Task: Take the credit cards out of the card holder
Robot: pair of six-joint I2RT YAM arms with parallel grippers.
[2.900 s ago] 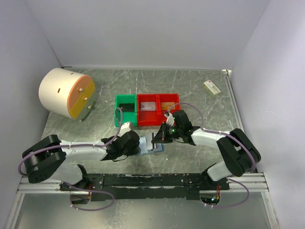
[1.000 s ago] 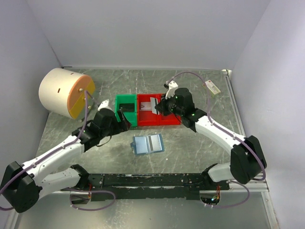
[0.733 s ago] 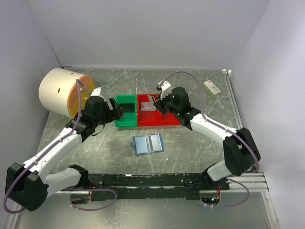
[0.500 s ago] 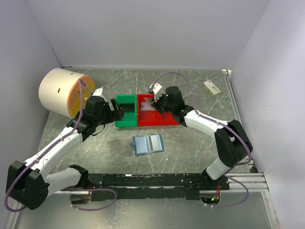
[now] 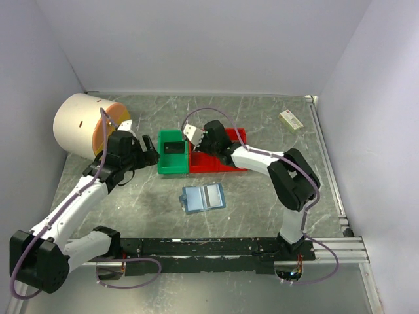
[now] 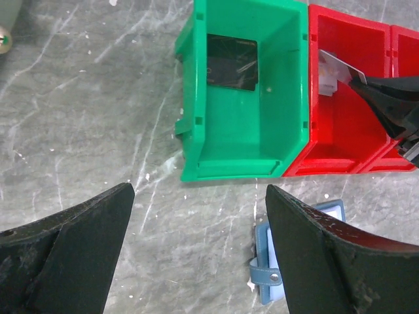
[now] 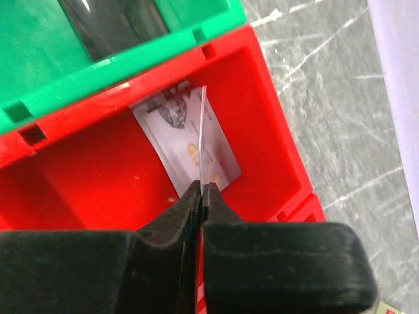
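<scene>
The blue card holder (image 5: 203, 197) lies open on the table, with its strap end (image 6: 275, 275) showing beside my left gripper's right finger. My right gripper (image 5: 200, 138) is shut on a thin credit card (image 7: 202, 124), seen edge-on over the left red bin (image 7: 98, 170). A silver credit card (image 7: 171, 124) lies flat on that bin's floor beneath it. A dark card (image 6: 231, 53) rests in the green bin (image 5: 171, 162). My left gripper (image 5: 152, 154) hovers open left of the green bin, with nothing between its fingers (image 6: 85, 242).
A white drum with an orange face (image 5: 88, 126) stands at the back left, close to my left arm. A small cream box (image 5: 291, 120) lies at the back right. A second red bin (image 5: 234, 136) adjoins the first. Walls close three sides.
My right gripper has carried its card from in front of the red bins to over the left red bin. My left gripper has drawn back left off the green bin.
</scene>
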